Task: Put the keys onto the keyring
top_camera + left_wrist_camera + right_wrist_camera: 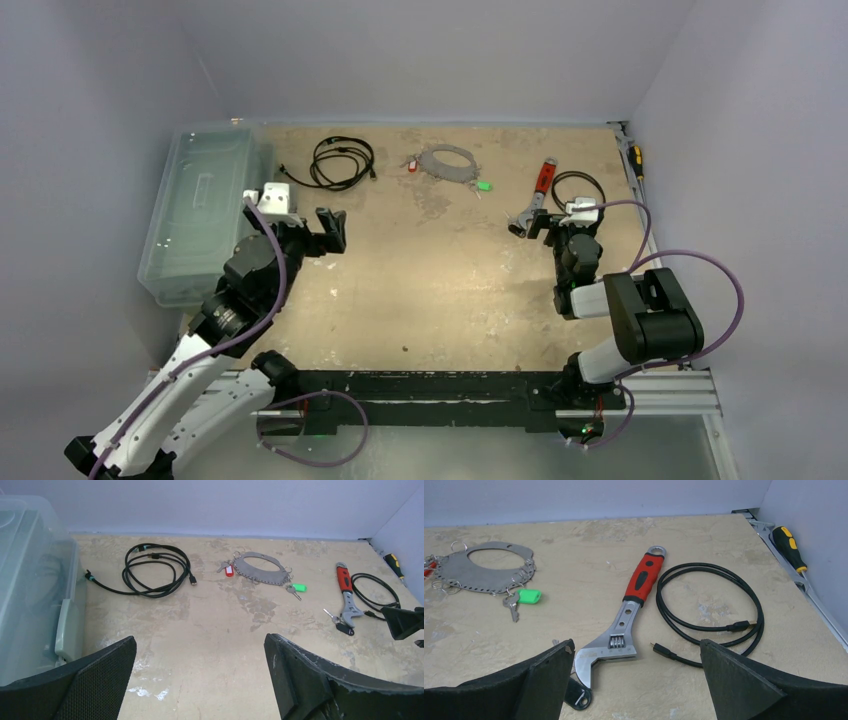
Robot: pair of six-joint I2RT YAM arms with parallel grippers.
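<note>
The keyring [447, 173] [260, 574] [469, 577], a flat grey perforated hoop, lies at the back middle of the table. A red-tagged key [412, 165] [229, 570] lies at its left edge and a green-tagged key [483, 185] [298, 587] [529, 596] at its right. A black-tagged key [344, 628] [576, 697] lies by the wrench's jaw. My left gripper [325, 235] [200, 640] is open and empty over bare table, well short of the keyring. My right gripper [553, 222] [635, 644] is open and empty, just short of the wrench head, with the black-tagged key by its left finger.
A red-handled wrench [538, 190] [641, 580] lies ahead of the right gripper, beside a coiled black cable [578, 185] [709, 605]. Another cable coil [342, 160] [155, 570] sits back left. A clear plastic bin [200, 210] [30, 580] stands left. A screwdriver [635, 160] [789, 542] lies along the right wall.
</note>
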